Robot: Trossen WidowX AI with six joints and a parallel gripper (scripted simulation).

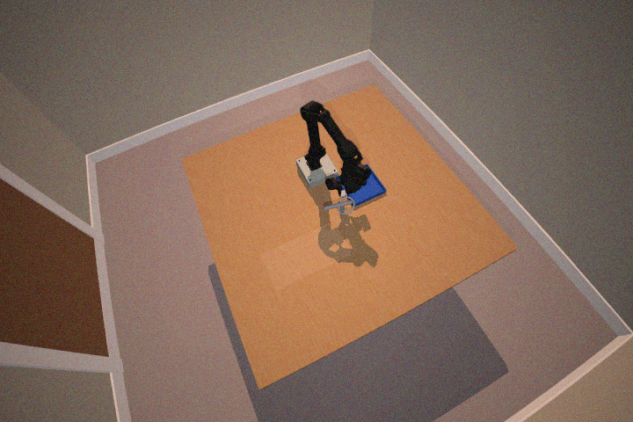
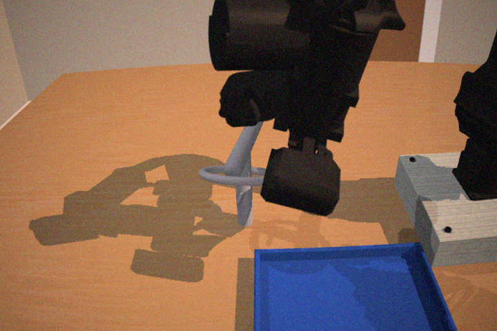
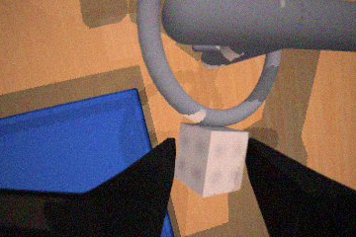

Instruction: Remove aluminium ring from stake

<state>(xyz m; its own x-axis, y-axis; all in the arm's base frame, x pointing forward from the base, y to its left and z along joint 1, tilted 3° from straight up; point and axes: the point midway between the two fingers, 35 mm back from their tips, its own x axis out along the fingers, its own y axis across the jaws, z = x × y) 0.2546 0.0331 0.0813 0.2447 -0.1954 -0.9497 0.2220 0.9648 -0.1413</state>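
Aluminium ring (image 1: 339,209) (image 2: 217,178) (image 3: 159,81) — tab (image 3: 213,160) clamped in the pincer (image 1: 344,192) (image 2: 296,195) (image 3: 209,145), loop beyond its tips.

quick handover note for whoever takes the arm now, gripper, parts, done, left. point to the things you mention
Gripper (image 1: 344,187) (image 2: 296,187) (image 3: 209,145): jaws shut on the ring's welded tab (image 3: 228,160).
Aluminium ring (image 1: 345,214) (image 2: 233,181) (image 3: 153,51): raised off the table, around the steel stake (image 2: 244,208), close to the cross-bar (image 1: 333,205) (image 2: 246,149) (image 3: 265,25).
Blue tray (image 1: 372,191) (image 2: 258,288) (image 3: 62,158): beside the stake, ring not in it.
Done: tab gripped, ring lifted.
Left: free ring from stake, lay it flat in tray, let go, move away.
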